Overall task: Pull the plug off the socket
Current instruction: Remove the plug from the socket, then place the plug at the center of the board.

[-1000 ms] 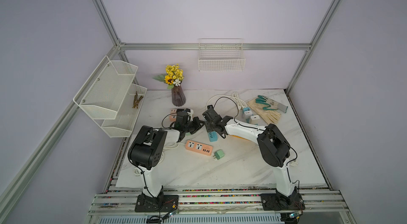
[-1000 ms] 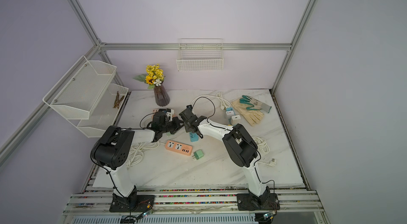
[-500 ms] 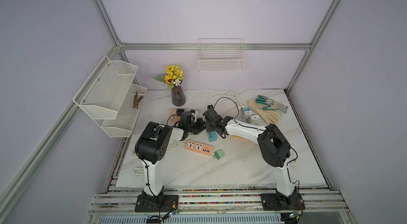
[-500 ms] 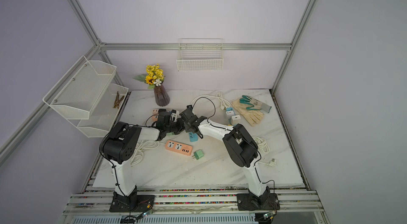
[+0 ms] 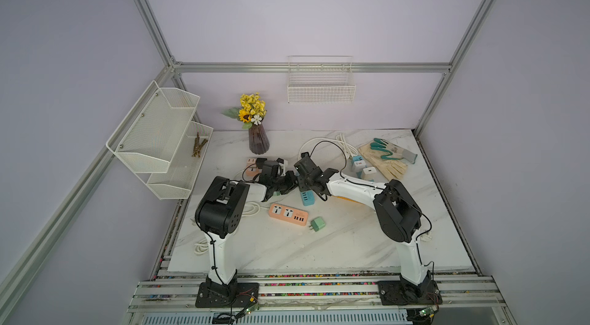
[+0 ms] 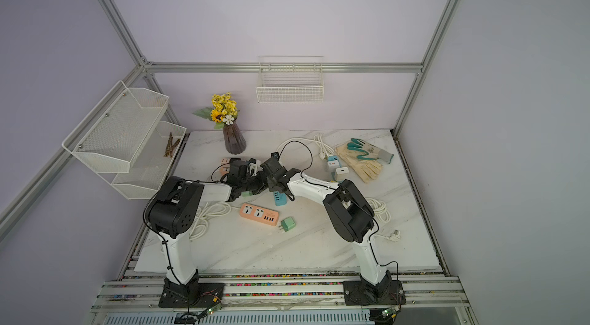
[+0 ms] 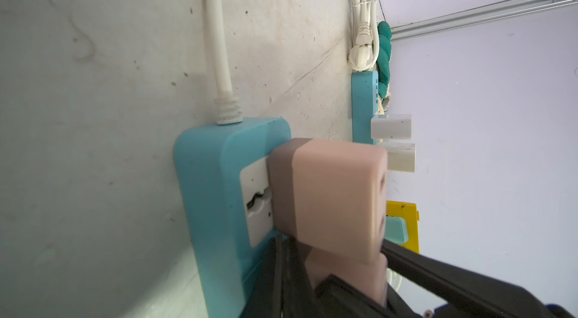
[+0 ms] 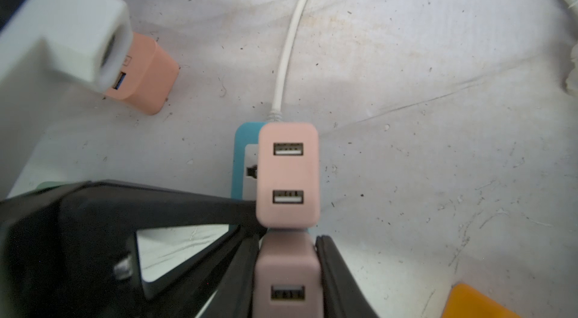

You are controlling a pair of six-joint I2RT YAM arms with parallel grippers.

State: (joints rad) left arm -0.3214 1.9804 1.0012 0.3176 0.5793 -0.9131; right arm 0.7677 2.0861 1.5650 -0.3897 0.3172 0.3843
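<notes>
We are over the middle of the marble table (image 5: 319, 253), where both arms meet above the blue socket strip (image 5: 308, 198); the strip lies flat, its white cord (image 8: 291, 44) leaving the end beside the farther of two pink plugs.

From the right wrist we see those two plugs standing one behind the other on the strip; the pink plug (image 8: 287, 269) nearer that camera sits between the black fingers (image 8: 334, 272) of the right gripper (image 8: 286, 247), one finger pressed to each flank, so we call that a firm clamp on the plug. Its pins are hidden, but in the left wrist view its top stands level with its neighbour's.

The second pink plug (image 8: 287, 172) stands ungripped just beyond, seated flush on the strip, two USB ports facing up.

The left gripper (image 8: 254, 219) comes in from the side, its fingers closed together to a point; that point rests at the near corner of the second pink plug, by the strip's edge; whether it presses down, we cannot tell.

In a top view, an orange socket strip (image 5: 289, 214) and a green plug (image 5: 317, 223) lie nearer the robot's bases, apart from both grippers.
</notes>
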